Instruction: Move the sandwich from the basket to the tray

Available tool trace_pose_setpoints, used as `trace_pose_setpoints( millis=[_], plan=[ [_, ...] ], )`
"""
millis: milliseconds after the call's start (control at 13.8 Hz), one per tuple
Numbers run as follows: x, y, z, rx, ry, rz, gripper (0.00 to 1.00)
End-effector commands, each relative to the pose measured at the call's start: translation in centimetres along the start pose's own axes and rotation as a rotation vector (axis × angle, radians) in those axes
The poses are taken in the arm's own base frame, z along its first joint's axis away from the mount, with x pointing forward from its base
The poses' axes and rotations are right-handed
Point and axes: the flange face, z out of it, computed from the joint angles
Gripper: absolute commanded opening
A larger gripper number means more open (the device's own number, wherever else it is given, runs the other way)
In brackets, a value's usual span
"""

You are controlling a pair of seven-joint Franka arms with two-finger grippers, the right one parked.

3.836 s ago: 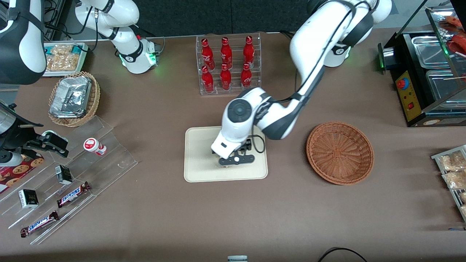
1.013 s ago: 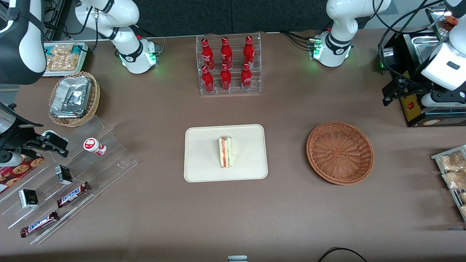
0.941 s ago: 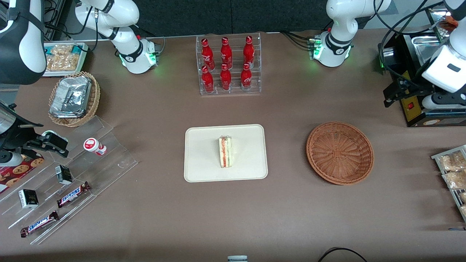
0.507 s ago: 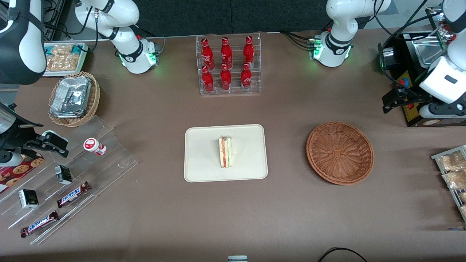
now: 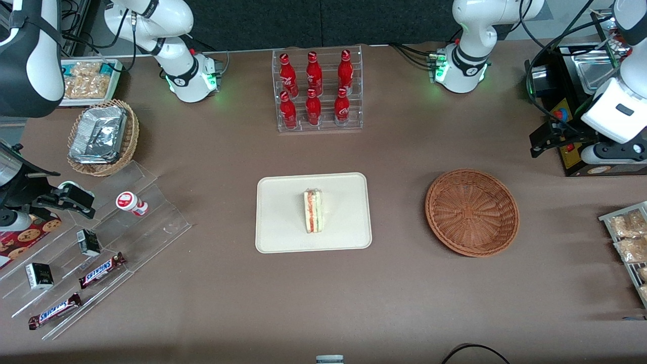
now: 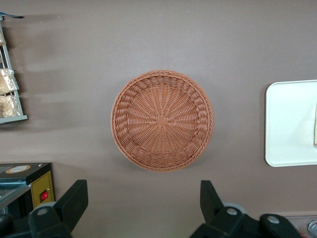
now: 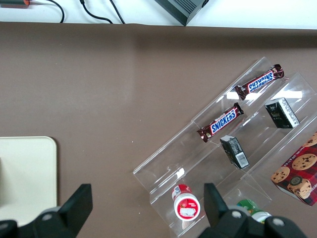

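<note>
Brown surface (image 5: 404,303) — sandwich (image 5: 313,211) on the tray (image 5: 283,212), basket (image 5: 472,212) bare.
Tool (image 6: 143,206) hangs wide open, empty, at the frame's right edge; Snickers bars (image 5: 102,269) lower left.

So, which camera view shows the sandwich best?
The front view: the whole sandwich lies on the tray. The left wrist view catches only its edge; the right wrist view hardly shows it. The gripper hangs open, beyond the empty basket.

On the clear stepped rack (image 7: 218,148) lie two Snickers bars (image 7: 221,122), two dark small boxes (image 7: 282,113) and a red-capped bottle (image 7: 186,202), with the cream tray (image 7: 29,173) well apart from it.
</note>
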Motion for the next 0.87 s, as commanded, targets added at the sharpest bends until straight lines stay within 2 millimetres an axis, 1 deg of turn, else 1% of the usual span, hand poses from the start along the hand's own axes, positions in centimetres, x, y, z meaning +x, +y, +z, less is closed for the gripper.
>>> trace_pose_setpoints(
  millis=[0,72,217,507,796],
  plan=[
    [0.1,-0.2,-1.4,0.011,0.016,0.008,1.0],
    [0.1,-0.3,-2.0,0.009,0.021,0.006,1.0],
    [-0.1,-0.2,-2.4,0.009,0.029,0.009,1.0],
    [-0.2,-0.2,-2.0,0.033,0.021,0.05,1.0],
    [-0.4,-0.5,-2.4,0.027,0.025,0.033,1.0]
  ],
)
